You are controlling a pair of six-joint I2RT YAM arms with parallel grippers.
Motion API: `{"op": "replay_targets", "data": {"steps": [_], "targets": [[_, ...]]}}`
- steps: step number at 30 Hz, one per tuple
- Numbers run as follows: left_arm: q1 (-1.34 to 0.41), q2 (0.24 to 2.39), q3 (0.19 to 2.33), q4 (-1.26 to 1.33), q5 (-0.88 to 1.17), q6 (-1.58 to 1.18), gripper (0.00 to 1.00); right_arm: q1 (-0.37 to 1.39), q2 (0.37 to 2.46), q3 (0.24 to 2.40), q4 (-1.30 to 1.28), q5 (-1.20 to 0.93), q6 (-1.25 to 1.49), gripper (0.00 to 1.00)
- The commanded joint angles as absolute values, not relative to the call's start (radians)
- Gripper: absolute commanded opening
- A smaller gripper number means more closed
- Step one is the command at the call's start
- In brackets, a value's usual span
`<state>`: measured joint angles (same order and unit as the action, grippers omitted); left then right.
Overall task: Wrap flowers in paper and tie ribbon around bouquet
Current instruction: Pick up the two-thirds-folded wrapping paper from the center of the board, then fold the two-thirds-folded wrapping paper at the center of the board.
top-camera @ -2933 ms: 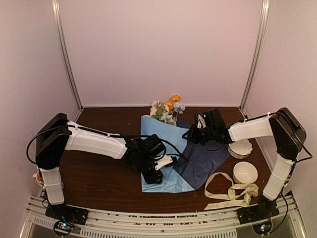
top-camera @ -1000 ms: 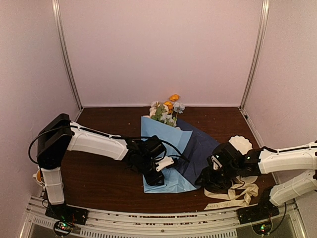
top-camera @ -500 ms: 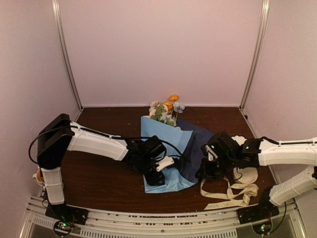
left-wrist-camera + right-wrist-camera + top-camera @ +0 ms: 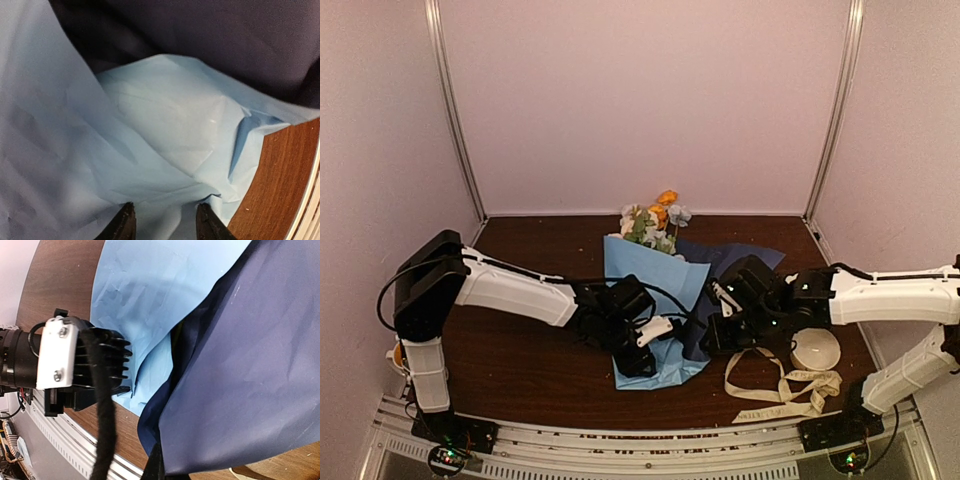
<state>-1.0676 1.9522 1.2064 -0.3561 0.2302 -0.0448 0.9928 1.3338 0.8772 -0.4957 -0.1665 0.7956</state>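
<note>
The flowers (image 4: 655,222) lie at the back of the table, their blooms sticking out past the top edge of the paper (image 4: 650,285). The paper shows its light blue side (image 4: 165,115) on the left and a dark blue side (image 4: 245,365) on the right. My right gripper (image 4: 165,472) is shut on the dark blue edge and holds that flap (image 4: 735,262) raised above the table. My left gripper (image 4: 165,227) sits low on the light blue part (image 4: 638,358), jaws apart, with creased paper between the tips. The cream ribbon (image 4: 782,385) lies loose at the near right. The stems are hidden.
A round white bowl (image 4: 815,350) stands just behind the ribbon under the right arm. The left arm's black wrist and cable (image 4: 95,370) are close to the lifted flap. The metal rail (image 4: 620,440) runs along the near table edge.
My right gripper shut on the paper's dark near-right corner and carried it up and leftward, folding the flap toward the middle. The left arm stayed put and its jaws widened a little.
</note>
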Motion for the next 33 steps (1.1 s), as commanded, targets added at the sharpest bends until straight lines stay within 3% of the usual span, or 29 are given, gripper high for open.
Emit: {"op": "replay_targets", "data": {"steps": [1, 7, 15, 21, 33], "targets": [[-1.072, 1.933, 1.172, -0.305, 0.235, -0.041, 0.46, 0.998, 1.349, 0.867, -0.483, -0.141, 0.773, 0.00], [-1.071, 1.886, 1.122, -0.150, 0.154, -0.086, 0.42, 1.003, 1.350, 0.871, -0.455, -0.153, 0.748, 0.00], [-1.070, 1.932, 1.112, -0.119, 0.261, -0.069, 0.42, 1.029, 1.400, 0.915, -0.369, -0.199, 0.681, 0.00], [-1.042, 1.887, 1.038, -0.038, 0.343, -0.088, 0.45, 0.998, 1.541, 0.866, -0.117, -0.361, 0.743, 0.00], [-0.999, 1.768, 0.918, 0.103, 0.460, -0.117, 0.58, 0.966, 1.700, 0.839, -0.053, -0.418, 0.767, 0.00]]}}
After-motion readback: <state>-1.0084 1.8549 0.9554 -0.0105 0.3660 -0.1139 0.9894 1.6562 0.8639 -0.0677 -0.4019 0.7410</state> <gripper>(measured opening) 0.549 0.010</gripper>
